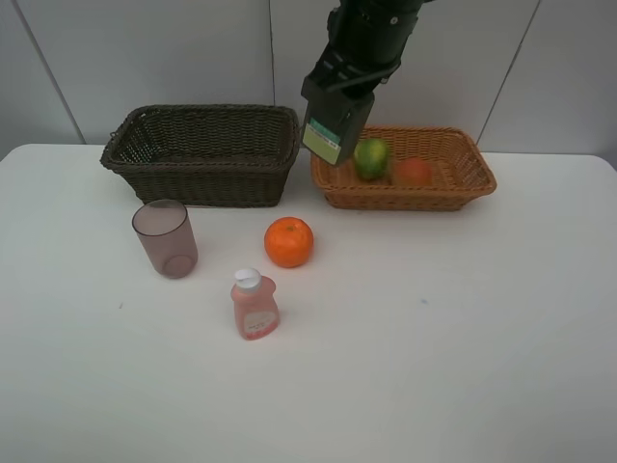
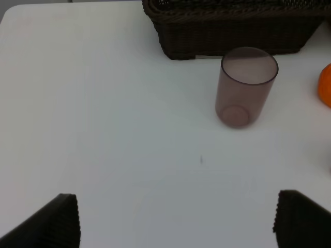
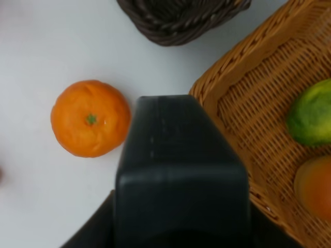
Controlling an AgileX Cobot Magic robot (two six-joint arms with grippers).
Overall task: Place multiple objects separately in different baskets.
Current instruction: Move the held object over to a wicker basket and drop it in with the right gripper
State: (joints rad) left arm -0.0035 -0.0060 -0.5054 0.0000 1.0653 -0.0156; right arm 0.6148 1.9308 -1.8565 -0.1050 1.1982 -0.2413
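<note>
- My right gripper [image 1: 345,92] pinches the dark box in the air, over the 9 o'clock end of the orange-tan basket [image 1: 405,198].
- The green fruit [image 1: 371,157] and red-yellow fruit [image 1: 415,171] lie in that basket.
- My left gripper [image 2: 176,222] has its jaws spread wide over the table [image 2: 103,129], near the cup [image 2: 245,85].
- The orange [image 1: 289,241] sits at 3 o'clock of the cup.
- The pink bottle [image 1: 254,305] stands at 7 o'clock of the orange.
- The dark brown basket [image 1: 202,183] is at 12 o'clock of the cup.
</note>
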